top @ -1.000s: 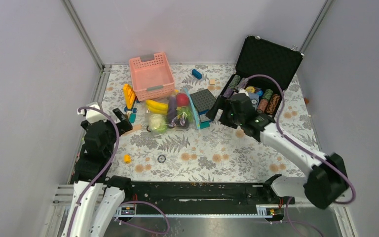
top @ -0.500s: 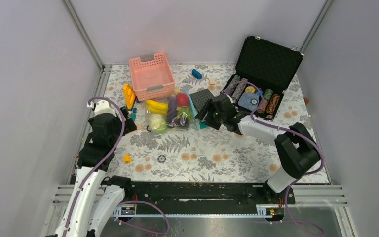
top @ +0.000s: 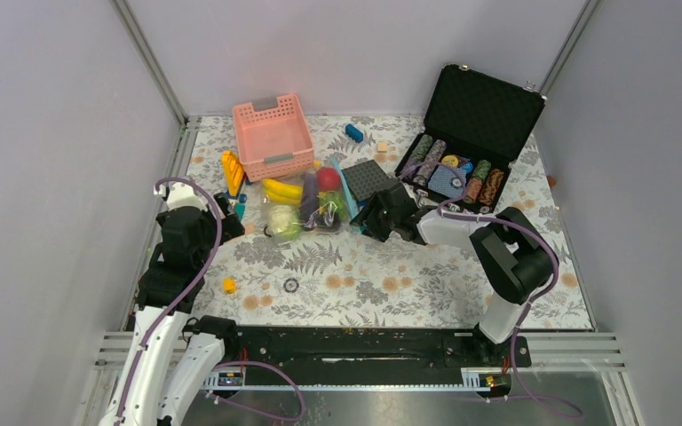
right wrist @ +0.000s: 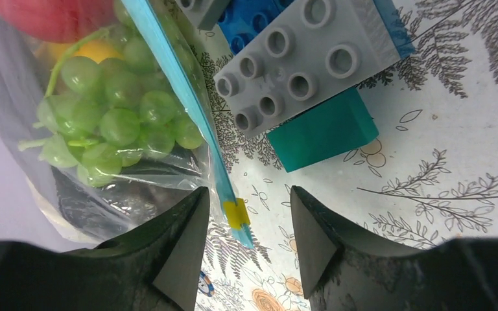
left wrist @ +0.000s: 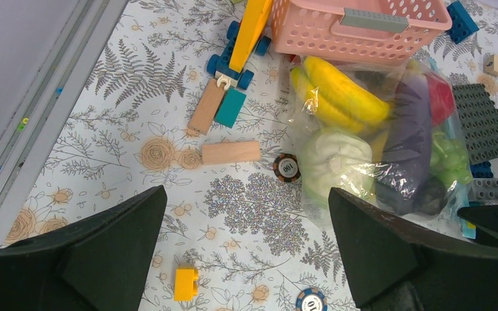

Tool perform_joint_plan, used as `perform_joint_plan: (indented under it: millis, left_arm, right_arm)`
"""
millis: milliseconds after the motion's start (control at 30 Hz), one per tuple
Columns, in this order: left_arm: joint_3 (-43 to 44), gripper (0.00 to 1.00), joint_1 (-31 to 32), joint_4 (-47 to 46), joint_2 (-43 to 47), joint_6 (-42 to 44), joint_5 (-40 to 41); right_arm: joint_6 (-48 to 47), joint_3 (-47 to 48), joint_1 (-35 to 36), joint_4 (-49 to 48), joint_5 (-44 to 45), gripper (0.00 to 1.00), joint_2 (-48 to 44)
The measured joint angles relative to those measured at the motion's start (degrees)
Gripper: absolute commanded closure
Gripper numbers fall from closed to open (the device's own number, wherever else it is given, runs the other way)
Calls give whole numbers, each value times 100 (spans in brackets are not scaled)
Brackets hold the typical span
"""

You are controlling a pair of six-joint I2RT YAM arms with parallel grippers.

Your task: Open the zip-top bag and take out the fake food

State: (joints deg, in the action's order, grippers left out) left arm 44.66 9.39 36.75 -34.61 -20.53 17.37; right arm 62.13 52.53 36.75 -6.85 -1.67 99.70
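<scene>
Plastic zip-top bag's (right wrist: pixel 113 184) slider (right wrist: pixel 237 212) sits inside right gripper (right wrist: pixel 246 192).

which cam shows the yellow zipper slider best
Right wrist: the yellow slider on the blue zipper strip is close up, inside the right gripper. Left wrist shows the zip-top bag but the slider only small, at the right edge; top external, too small.

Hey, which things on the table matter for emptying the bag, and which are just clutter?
Job: bag, zipper, bananas, cabbage, eggplant, tomato, grapes; right tool, open by the yellow slider.

Clutter: basket, chip case, wooden block, poker chip, yellow brick, grey plate.
</scene>
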Motion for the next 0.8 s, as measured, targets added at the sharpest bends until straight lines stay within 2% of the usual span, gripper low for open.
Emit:
perform_joint_plan:
  millis: [167, 433, 633, 800]
  left_arm:
    - [0, 1, 0, -2, 0, 17, -20]
    - [0, 1, 0, -11, 0, 17, -66]
    - [0, 3, 0, -28, 0, 17, -70]
    - [0, 6, 0, -35, -22, 17, -162]
  right_arm:
    - [251, -127, 4, -389, -243, 52, 160]
    - [538, -356, 11, -1209, -560, 98, 286]
    - [201, -586, 11, -1263, -592, 100, -31]
    - [-599, -702, 22, -699, -588, 100, -1123]
